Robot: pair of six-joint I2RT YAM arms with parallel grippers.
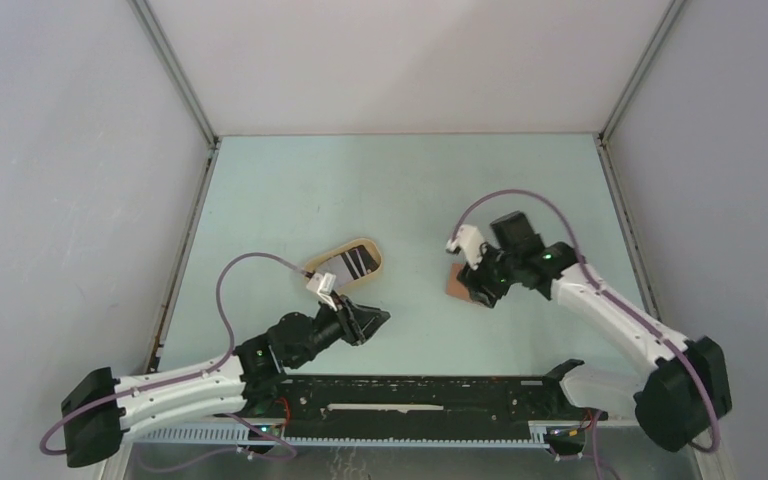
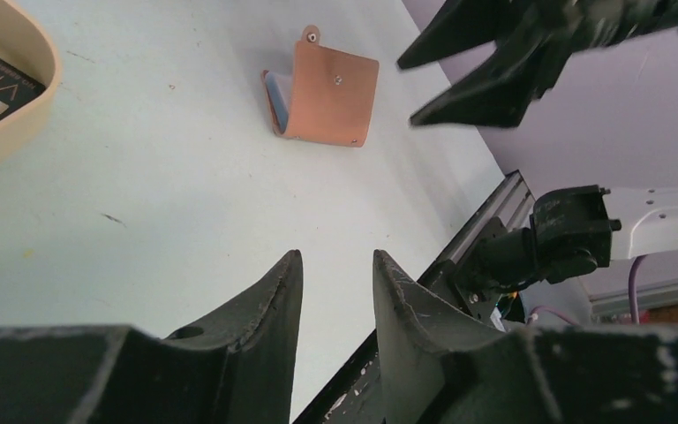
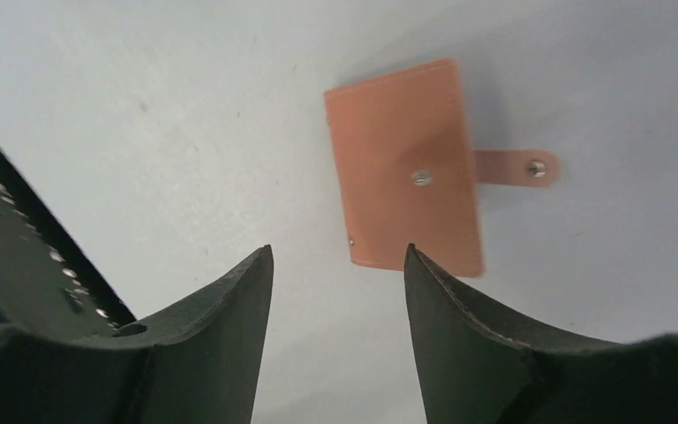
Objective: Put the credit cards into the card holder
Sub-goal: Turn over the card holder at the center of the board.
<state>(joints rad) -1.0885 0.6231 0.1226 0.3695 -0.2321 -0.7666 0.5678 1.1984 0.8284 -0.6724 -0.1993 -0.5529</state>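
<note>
Looking down from above, I see the holder [image 1: 456, 284] lying on the pale surface [image 1: 290, 190] right of centre, with my right tool [image 3: 335, 256] poised just at its near edge. From that wrist, the two fingers stand spread with nothing between them. The brown leather lies folded, outer face up, just beyond the tips, and its tab [image 3: 516, 166] with a snap sticks out flat to one side. I cannot tell whether either tip touches the leather. The cards [image 1: 345, 267] sit in the tan tray [image 1: 372, 247] left of centre, well apart from the holder. The overhead view shows a dark one with pale stripes and a paler one beside it, and my left wrist view shows a black one printed "VIP". My left tool [image 2: 335, 265] hangs near the tray on its near side, over bare surface, fingers parted by a narrow gap and gripping nothing. From there a strip of light blue lining shows at the holder's open edge.
</note>
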